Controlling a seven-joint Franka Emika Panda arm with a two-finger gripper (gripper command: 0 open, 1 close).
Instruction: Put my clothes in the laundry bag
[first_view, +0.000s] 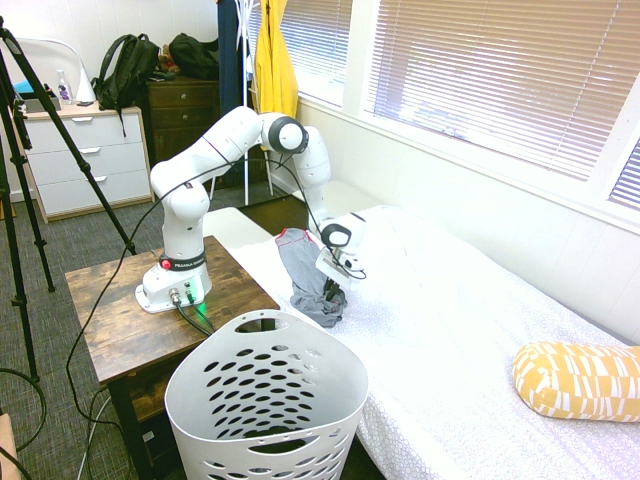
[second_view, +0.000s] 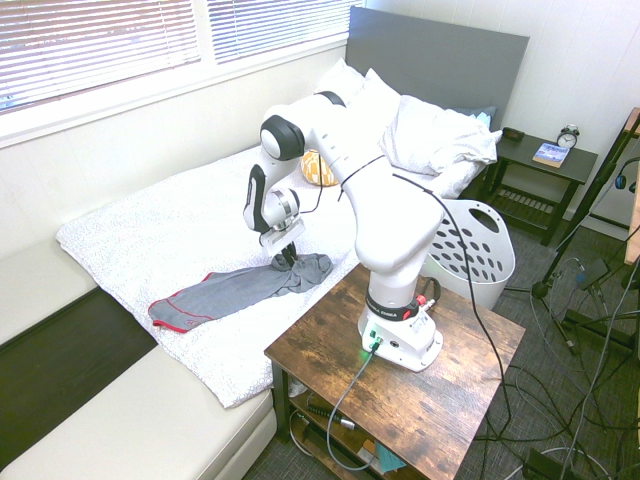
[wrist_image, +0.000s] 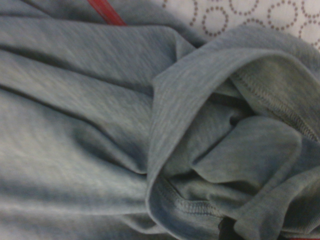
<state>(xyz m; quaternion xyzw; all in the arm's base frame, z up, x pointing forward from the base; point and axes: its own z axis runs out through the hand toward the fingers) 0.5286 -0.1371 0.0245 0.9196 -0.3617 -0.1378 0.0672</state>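
Observation:
The clothes (first_view: 303, 272) are a dark grey garment with thin red edging, lying on the white bed near its edge. In the second exterior view the clothes (second_view: 235, 290) stretch out flat towards the bed's foot and bunch up under the gripper. My gripper (first_view: 334, 290) (second_view: 286, 260) points down into that bunched end, shut on the fabric. Up close, the wrist view fills with folded grey cloth (wrist_image: 100, 125) and a sliver of red hem. The laundry bag (first_view: 265, 400) (second_view: 480, 250), a white holed basket, stands on the floor beside the bed and the arm's table.
A wooden table (first_view: 110, 320) bearing the arm sits against the bed (first_view: 470, 320). On the bed lies a yellow-and-white patterned pillow (first_view: 580, 380), with white pillows (second_view: 440, 135) at the head. A yellow garment (first_view: 275, 60) hangs by the window. A nightstand (second_view: 545, 165) stands past the basket.

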